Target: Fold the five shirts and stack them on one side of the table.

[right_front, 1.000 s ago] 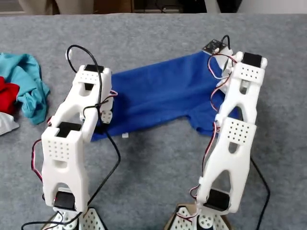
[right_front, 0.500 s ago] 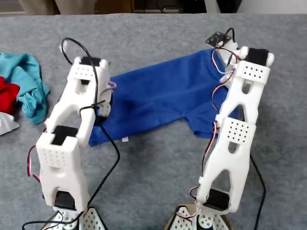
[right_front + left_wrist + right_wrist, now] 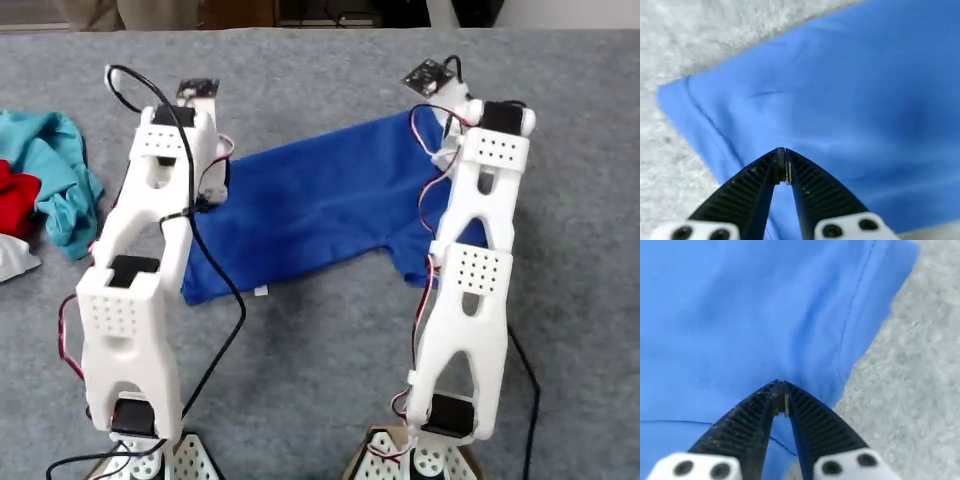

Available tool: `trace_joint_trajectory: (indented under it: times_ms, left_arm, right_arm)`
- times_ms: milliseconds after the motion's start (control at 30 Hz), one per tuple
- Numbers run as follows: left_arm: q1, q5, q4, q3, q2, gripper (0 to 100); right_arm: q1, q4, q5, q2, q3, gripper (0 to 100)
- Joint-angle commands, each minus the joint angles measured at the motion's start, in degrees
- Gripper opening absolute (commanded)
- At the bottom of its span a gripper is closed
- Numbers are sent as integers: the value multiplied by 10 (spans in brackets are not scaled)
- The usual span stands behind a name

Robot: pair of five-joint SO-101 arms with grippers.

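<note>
Your left gripper and right gripper are each shut and empty over opposite ends of the blue shirt. It lies spread mid-table between the two arms, one sleeve pointing toward their bases. Grey table runs wide before it. Three garments are heaped at the left edge: teal shirt, red shirt, white shirt.
</note>
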Motion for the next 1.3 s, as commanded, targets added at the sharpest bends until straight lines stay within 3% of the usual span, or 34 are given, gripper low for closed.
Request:
trace_joint_trajectory:
  times_ms: [0,333,667,867,1100,1267]
  left_arm:
    - [-27,-5,-3,-18,27,20]
    - [-87,-4,10,-102,96,20]
    - [-14,-4,156,-264,97,20]
    - [22,-4,196,-316,95,20]
    - [37,-6,198,-296,80,19]
    - [34,-10,197,-178,-50,19]
  right_arm:
    - [19,-11,-6,6,-2,5]
    - [48,-15,25,8,-3,5]
    - [22,68,26,-109,-46,5]
    - [30,84,83,-216,-15,6]
    - [57,84,171,-373,207,104]
    - [61,78,283,-525,484,118]
